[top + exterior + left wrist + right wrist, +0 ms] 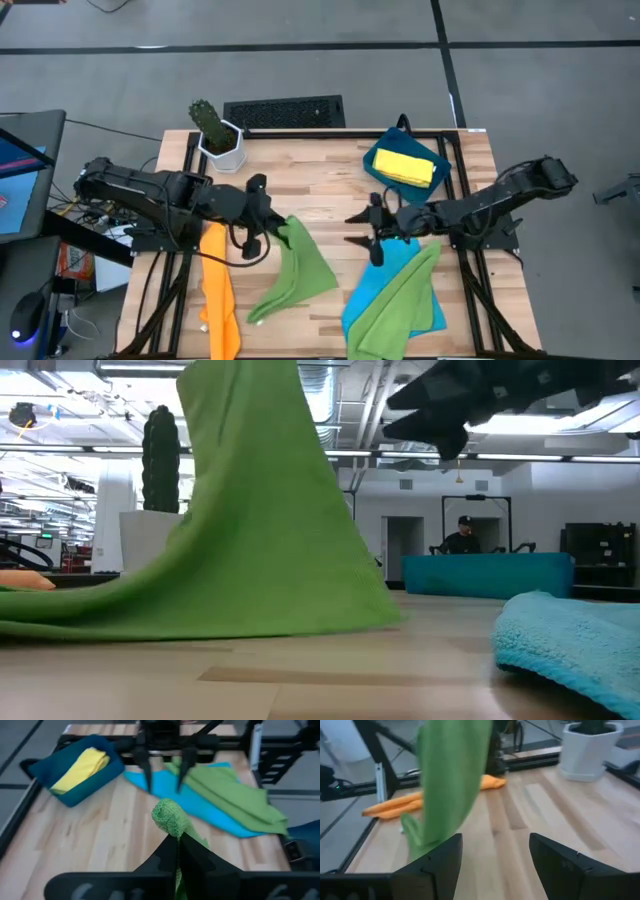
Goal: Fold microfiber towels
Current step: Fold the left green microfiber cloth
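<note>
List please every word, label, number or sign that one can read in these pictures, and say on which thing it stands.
None can be read.
The screen at the table's left edge in the high view shows coloured areas, but any writing on it is too small to read.
The microfiber towels, such as the green one that the left gripper lifts, the blue tray and the white plant pot bear no visible print.

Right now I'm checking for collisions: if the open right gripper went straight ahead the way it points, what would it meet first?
Most likely the lifted lime green towel hanging from the shut left gripper, right ahead of the right gripper. Depth is hard to judge.
</note>
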Motion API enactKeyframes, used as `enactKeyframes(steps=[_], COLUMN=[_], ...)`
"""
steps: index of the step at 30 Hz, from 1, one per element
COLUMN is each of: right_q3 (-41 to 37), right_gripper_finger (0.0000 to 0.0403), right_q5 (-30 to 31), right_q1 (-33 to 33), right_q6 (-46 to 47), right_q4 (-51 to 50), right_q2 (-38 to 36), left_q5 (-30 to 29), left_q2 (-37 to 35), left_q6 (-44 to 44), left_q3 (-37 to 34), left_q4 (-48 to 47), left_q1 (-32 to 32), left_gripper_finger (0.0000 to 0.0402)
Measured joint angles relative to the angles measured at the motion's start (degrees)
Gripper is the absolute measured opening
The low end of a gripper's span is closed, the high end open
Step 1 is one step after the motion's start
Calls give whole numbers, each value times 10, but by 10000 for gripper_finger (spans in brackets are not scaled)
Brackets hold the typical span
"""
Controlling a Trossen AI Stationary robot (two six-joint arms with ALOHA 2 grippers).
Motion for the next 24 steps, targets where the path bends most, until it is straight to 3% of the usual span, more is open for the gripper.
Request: enactKeyframes(steps=[4, 13, 24], right_q3=[10, 23, 23], right_gripper_finger=[255, 255, 255], right_q5=[-1, -9, -113], right_q1=[12, -6, -58], right_q6=[-6, -14, 5], right_q4=[27, 115, 262], right_q2=[75, 232, 362], left_q5=[-24, -20, -19], left_q2=[0, 0, 0], left_q6=[2, 1, 0], left_q3=[0, 0, 0], left_q4=[-18, -26, -40], left_q1=[1, -5, -7], left_gripper_finger=[2, 2, 2])
